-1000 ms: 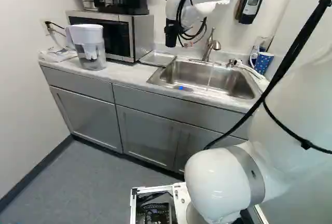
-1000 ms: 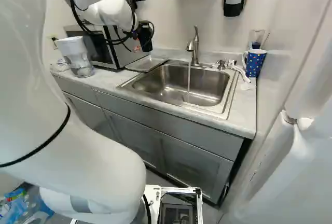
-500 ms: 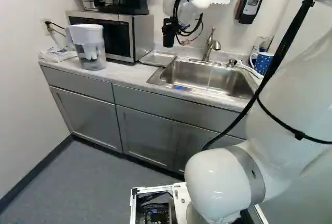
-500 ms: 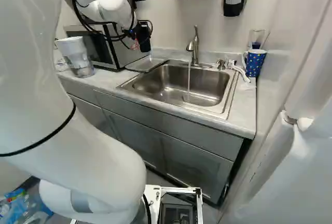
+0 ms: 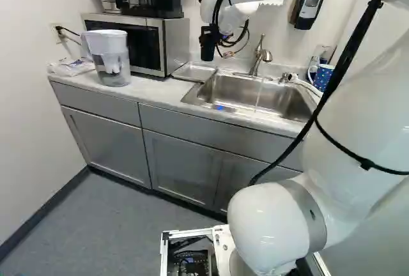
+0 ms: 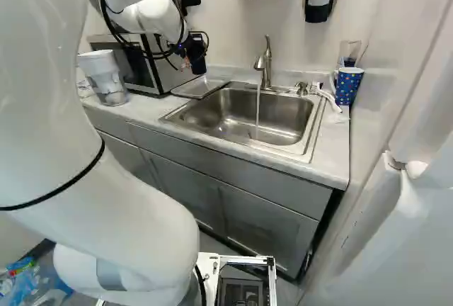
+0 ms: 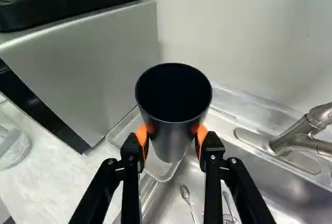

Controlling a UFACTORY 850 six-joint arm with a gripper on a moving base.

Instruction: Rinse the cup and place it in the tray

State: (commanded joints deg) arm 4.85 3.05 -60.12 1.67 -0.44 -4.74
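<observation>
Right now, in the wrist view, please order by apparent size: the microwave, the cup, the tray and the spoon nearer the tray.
1. Microwave
2. Cup and tray: unsure, as the cup is nearer the camera and hides part of the tray
3. Spoon

the hand (image 6: 192, 49) pinches a dark cup (image 7: 174, 136), the tray (image 7: 157, 168) beyond it, a spoon (image 7: 185, 193) in the sink (image 7: 244, 169).

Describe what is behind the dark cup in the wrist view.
Past the cup, the metal tray, the microwave and the wall show. The cup and gripper cover part of the tray; anything there cannot be seen.
</observation>
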